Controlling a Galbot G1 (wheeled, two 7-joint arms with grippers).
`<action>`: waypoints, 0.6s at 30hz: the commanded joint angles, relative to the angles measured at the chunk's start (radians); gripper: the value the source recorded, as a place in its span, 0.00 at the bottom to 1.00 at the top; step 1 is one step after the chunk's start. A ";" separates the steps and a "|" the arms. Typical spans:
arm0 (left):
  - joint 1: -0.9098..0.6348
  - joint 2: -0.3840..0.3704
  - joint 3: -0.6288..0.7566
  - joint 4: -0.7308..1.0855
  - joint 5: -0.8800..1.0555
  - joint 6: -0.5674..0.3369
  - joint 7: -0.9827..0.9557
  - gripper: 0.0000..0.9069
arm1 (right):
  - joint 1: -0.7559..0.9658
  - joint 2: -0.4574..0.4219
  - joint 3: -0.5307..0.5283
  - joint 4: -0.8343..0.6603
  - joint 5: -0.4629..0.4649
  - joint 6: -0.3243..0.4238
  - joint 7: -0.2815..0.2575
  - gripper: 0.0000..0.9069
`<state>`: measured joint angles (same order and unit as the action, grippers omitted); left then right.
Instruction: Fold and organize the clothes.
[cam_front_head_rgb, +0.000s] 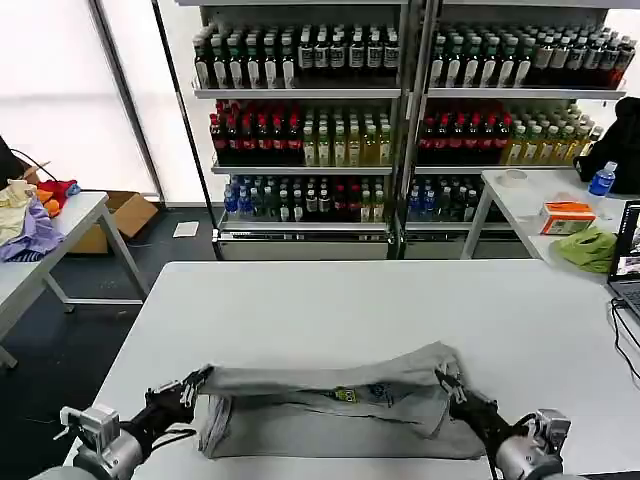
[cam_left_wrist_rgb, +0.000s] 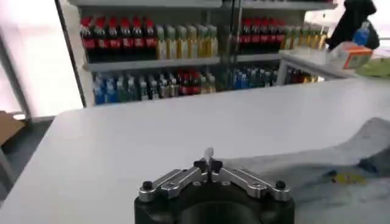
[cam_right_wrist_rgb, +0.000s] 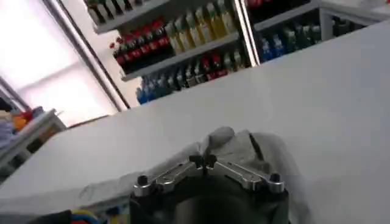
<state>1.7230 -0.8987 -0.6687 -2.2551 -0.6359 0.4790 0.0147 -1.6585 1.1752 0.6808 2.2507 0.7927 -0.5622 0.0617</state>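
Note:
A light grey T-shirt (cam_front_head_rgb: 330, 400) with a small multicolour print lies near the front edge of the white table (cam_front_head_rgb: 350, 300), its upper layer lifted and stretched between both grippers. My left gripper (cam_front_head_rgb: 200, 378) is shut on the shirt's left corner; a thin fold of cloth sticks up between its tips in the left wrist view (cam_left_wrist_rgb: 209, 162). My right gripper (cam_front_head_rgb: 445, 382) is shut on the right corner, with bunched grey fabric (cam_right_wrist_rgb: 237, 146) just past its tips (cam_right_wrist_rgb: 203, 161). The rest of the shirt (cam_left_wrist_rgb: 341, 173) trails off to the side in the left wrist view.
Drink shelves (cam_front_head_rgb: 400, 110) stand behind the table. A side table on the left (cam_front_head_rgb: 40, 250) carries purple, yellow and red garments. Another on the right (cam_front_head_rgb: 560, 200) holds an orange box, a bottle and an olive-green cloth. A laptop (cam_front_head_rgb: 628, 260) sits at the right edge.

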 joint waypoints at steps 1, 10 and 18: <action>0.174 -0.045 -0.012 -0.046 0.086 0.040 -0.010 1.00 | -0.044 -0.021 0.048 -0.028 -0.107 0.029 -0.022 1.00; 0.185 -0.043 -0.169 -0.071 0.010 0.073 -0.056 1.00 | 0.001 -0.054 0.220 -0.068 -0.084 0.179 -0.164 1.00; 0.116 -0.205 0.041 -0.070 0.018 -0.055 -0.179 1.00 | -0.027 -0.014 0.253 -0.143 -0.187 0.450 -0.292 1.00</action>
<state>1.8483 -0.9802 -0.7515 -2.3192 -0.6244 0.5003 -0.0790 -1.6742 1.1463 0.8430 2.1786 0.7001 -0.3913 -0.0819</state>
